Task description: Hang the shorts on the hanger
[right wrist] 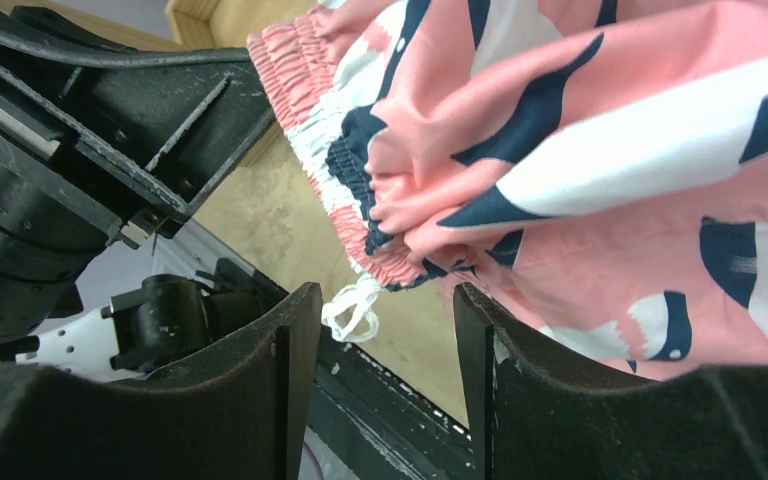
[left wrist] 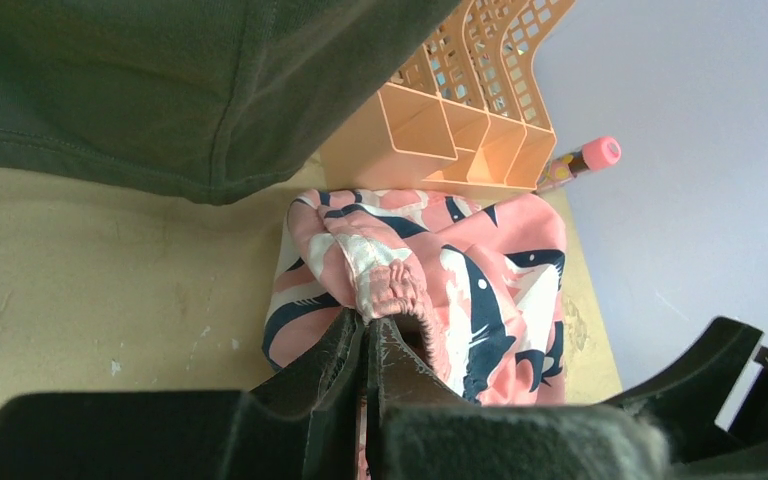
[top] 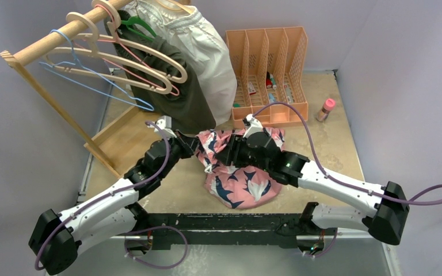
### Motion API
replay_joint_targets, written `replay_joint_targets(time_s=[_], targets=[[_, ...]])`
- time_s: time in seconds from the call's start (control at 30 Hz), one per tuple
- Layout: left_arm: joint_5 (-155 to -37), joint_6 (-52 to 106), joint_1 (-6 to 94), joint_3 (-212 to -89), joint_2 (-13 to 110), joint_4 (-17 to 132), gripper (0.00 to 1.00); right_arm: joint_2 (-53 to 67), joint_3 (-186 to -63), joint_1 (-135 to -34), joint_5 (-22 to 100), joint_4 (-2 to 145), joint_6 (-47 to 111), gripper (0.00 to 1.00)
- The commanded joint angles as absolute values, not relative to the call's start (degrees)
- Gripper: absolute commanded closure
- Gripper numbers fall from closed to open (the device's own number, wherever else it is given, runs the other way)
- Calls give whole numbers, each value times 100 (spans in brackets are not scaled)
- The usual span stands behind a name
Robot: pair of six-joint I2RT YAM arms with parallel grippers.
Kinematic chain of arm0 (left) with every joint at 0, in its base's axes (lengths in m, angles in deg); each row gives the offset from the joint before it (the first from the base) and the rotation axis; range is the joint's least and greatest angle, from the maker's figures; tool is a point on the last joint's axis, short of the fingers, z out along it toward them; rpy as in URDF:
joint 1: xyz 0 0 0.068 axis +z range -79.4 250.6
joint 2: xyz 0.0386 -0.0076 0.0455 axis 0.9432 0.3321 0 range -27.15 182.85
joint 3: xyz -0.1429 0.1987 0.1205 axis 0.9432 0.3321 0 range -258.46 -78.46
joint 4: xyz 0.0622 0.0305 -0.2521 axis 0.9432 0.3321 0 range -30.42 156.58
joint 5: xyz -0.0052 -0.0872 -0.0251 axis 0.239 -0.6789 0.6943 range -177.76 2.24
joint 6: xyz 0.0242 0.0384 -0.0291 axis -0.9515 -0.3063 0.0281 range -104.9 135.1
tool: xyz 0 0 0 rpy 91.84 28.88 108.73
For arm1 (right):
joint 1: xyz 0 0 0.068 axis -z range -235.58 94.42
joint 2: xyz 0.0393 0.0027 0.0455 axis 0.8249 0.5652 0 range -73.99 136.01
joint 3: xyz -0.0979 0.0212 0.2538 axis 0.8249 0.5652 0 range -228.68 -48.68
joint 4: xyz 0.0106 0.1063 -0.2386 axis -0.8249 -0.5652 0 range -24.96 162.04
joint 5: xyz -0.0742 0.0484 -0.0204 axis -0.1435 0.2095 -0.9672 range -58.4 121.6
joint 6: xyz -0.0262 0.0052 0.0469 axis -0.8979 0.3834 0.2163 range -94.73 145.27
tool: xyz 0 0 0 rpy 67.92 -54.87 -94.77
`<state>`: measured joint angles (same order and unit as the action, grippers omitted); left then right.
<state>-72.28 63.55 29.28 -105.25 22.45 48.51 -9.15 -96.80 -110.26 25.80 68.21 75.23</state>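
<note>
Left wrist: left fingers (left wrist: 332, 352) pinch the ruffled elastic waistband of the shorts (left wrist: 500, 270).

White arms (top: 101, 201) with black joints, purple cables (top: 288, 105), black fingers (right wrist: 290, 380)

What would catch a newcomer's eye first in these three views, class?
The pink shark-print shorts lie crumpled at the centre of the overhead view. The left end effector is shut on their gathered waistband, while the right end effector stands open beside the fabric. At far left, the light-blue hanger hangs on the wooden rack.
</note>
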Motion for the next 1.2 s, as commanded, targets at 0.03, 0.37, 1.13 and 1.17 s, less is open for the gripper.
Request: replay_joint_targets(time_s=[0.03, 0.37, 1.13, 1.17], targets=[[-7034, 6751, 2927, -10849, 2376, 4858, 100, -1053, -10028, -11506, 1618, 6491, 7886, 46], [-6545, 6753, 2921, -10930, 2318, 5050, 100, -48, -10000, -12301, 1195, 6779, 8290, 49], [-6199, 6623, 2921, -11107, 2110, 5492, 100, 2585, -10843, -12480, 953, 5952, 8230, 55], [-6164, 6616, 2921, -11127, 2091, 5543, 100, 2573, -10777, -12476, 919, 5948, 8220, 55]])
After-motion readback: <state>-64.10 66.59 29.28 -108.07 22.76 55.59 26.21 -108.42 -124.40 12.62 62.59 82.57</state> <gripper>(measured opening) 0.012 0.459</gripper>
